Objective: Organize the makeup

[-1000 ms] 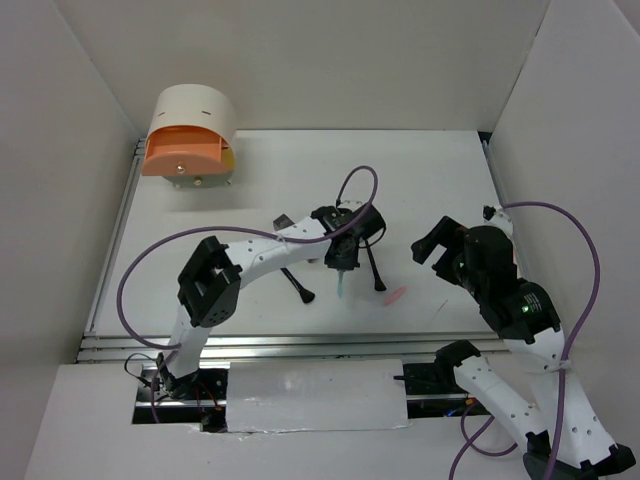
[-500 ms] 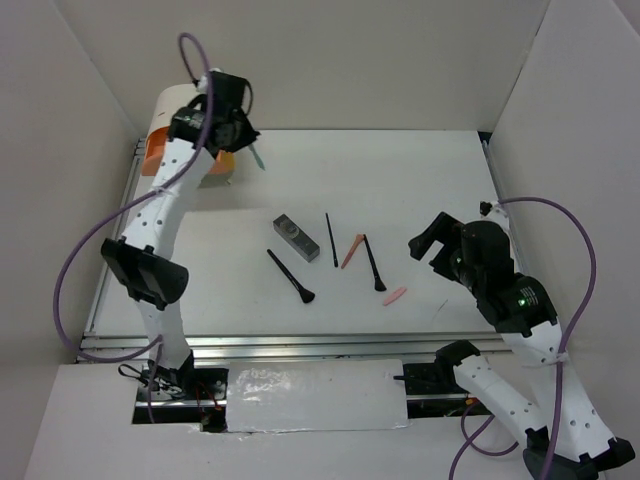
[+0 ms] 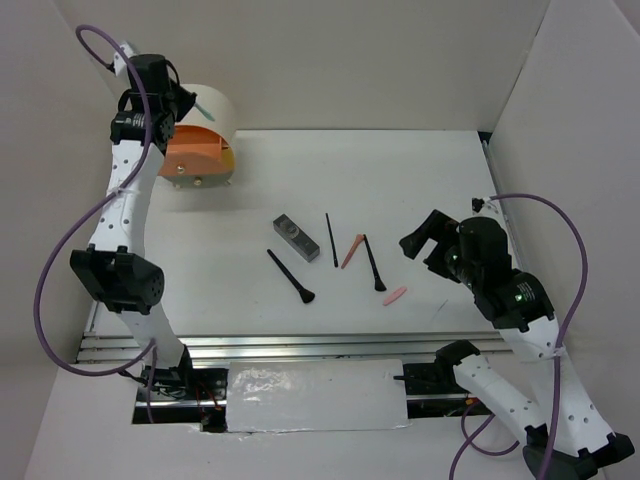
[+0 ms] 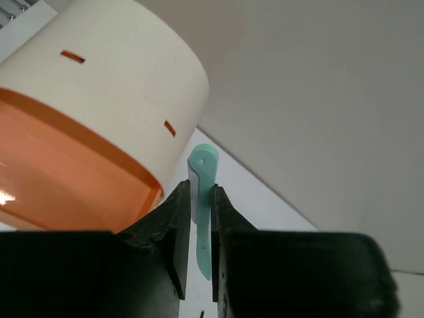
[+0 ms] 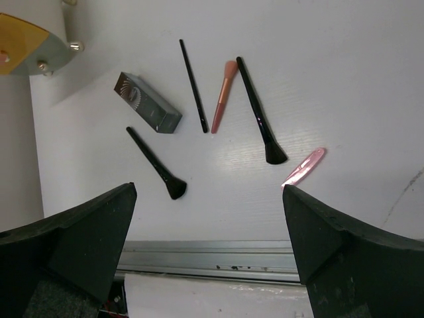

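My left gripper (image 3: 188,101) is shut on a mint stick (image 3: 206,111), held up by the top of the round cream-and-orange drawer box (image 3: 205,150). In the left wrist view the mint stick (image 4: 202,192) stands between the jaws of my left gripper (image 4: 201,222), next to the box's cream wall (image 4: 106,86). On the table lie a grey case (image 3: 293,233), a thin black stick (image 3: 331,238), a coral stick (image 3: 352,250), two black brushes (image 3: 373,262) (image 3: 291,276) and a pink stick (image 3: 395,296). My right gripper (image 3: 424,240) is open and empty, above and right of them.
In the right wrist view my open gripper (image 5: 209,199) hovers over the grey case (image 5: 147,110), the coral stick (image 5: 223,93) and the pink stick (image 5: 303,166). A metal rail (image 5: 212,255) runs along the near table edge. White walls enclose the table on three sides.
My left arm swung from the middle of the table to the back left with the mint stick, and now holds it at the top of the drawer box. My right gripper shifted slightly left.
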Available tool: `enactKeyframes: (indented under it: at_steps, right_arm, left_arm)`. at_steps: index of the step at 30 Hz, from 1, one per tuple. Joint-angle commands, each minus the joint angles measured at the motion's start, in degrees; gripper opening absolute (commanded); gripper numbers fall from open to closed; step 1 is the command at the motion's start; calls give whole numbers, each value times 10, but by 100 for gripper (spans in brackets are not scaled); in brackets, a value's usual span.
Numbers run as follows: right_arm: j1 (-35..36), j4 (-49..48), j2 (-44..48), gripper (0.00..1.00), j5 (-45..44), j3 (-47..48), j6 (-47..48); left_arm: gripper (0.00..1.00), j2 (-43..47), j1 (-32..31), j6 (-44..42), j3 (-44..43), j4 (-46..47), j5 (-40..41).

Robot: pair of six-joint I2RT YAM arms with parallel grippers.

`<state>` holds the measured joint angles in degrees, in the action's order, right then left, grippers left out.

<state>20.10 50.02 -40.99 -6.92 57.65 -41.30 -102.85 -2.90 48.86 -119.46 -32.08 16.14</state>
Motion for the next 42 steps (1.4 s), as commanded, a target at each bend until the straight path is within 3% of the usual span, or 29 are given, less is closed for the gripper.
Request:
enactKeyframes:
  at_steps: [1,5,9,16,24,27,31,33,34,40,42]
  right_arm:
    - [-1,-31,-7,100,16,9,-4]
    - [-2,-33,-14,100,15,20,-2]
    - [-1,-33,-25,100,9,26,0]
    - [-1,-38,-37,100,5,36,-3]
    - [-2,-53,-63,100,8,47,-4]
    - [-4,-55,-73,100,11,53,-3]
    - [-3,-60,-83,100,14,56,0]
    - [-2,-62,-88,100,16,57,0]
    - [-2,-62,-89,100,18,58,0]
    - [-2,-66,-91,100,14,60,2]
    - [-2,-64,-94,100,3,63,1]
  left_arm:
    - [5,-17,13,19,-1,90,5]
    - [10,-20,27,16,26,139,21]
    - [8,-45,47,6,16,129,23]
    - [12,5,62,21,151,193,46]
    - [14,33,78,26,214,207,52]
    - [28,32,82,26,215,213,46]
    - [59,25,83,20,191,205,31]
    - [66,25,83,17,177,201,24]
    - [75,25,83,18,173,198,21]
    - [85,44,83,17,147,178,17]
    - [90,42,79,3,98,136,-6]
